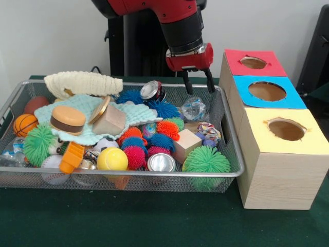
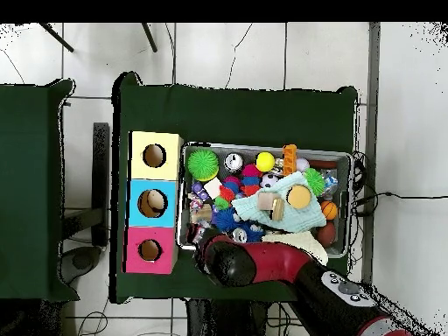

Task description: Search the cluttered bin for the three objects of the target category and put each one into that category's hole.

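Note:
The cluttered bin (image 1: 226, 172) is a wide wire-mesh tray heaped with toys; it also shows in the overhead view (image 2: 341, 156). My gripper (image 1: 200, 90) is open and empty. It hangs over the bin's far right corner, just above a crumpled clear bottle (image 1: 194, 108) and beside a drink can (image 1: 151, 90). Three wooden boxes stand to the right of the bin, each with a round hole on top: red (image 1: 254, 63), blue (image 1: 267, 91) and yellow (image 1: 286, 129). In the overhead view my arm (image 2: 262, 262) covers the gripper.
The bin holds green (image 1: 206, 160), orange (image 1: 167, 127), blue (image 1: 161, 141) and pink (image 1: 134, 156) spiky balls, a second can (image 1: 161, 162), wooden blocks (image 1: 185, 144), a yellow ball (image 1: 112, 159), a toy burger (image 1: 68, 119), a teal knitted cloth (image 1: 82, 105) and a basketball (image 1: 24, 124).

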Tool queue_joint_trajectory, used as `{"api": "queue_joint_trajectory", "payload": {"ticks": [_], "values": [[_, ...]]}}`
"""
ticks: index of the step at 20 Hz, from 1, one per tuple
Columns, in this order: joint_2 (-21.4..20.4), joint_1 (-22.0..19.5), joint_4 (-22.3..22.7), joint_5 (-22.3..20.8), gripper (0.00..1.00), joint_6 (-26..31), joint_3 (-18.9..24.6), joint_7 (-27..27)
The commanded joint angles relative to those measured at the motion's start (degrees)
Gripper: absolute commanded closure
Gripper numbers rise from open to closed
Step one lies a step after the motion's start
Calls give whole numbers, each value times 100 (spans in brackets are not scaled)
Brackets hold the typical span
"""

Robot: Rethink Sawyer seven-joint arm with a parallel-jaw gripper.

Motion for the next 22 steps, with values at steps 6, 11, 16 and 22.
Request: {"api": "queue_joint_trajectory", "payload": {"ticks": [6, 11, 16, 22], "values": [[-79, 725, -513, 227, 0, 576, -749, 536], [-177, 1142, -545, 439, 0, 841, -1093, 636], [-319, 1436, -681, 726, 0, 1374, -1270, 609], [-228, 1568, -861, 974, 0, 1402, -1300, 588]]}}
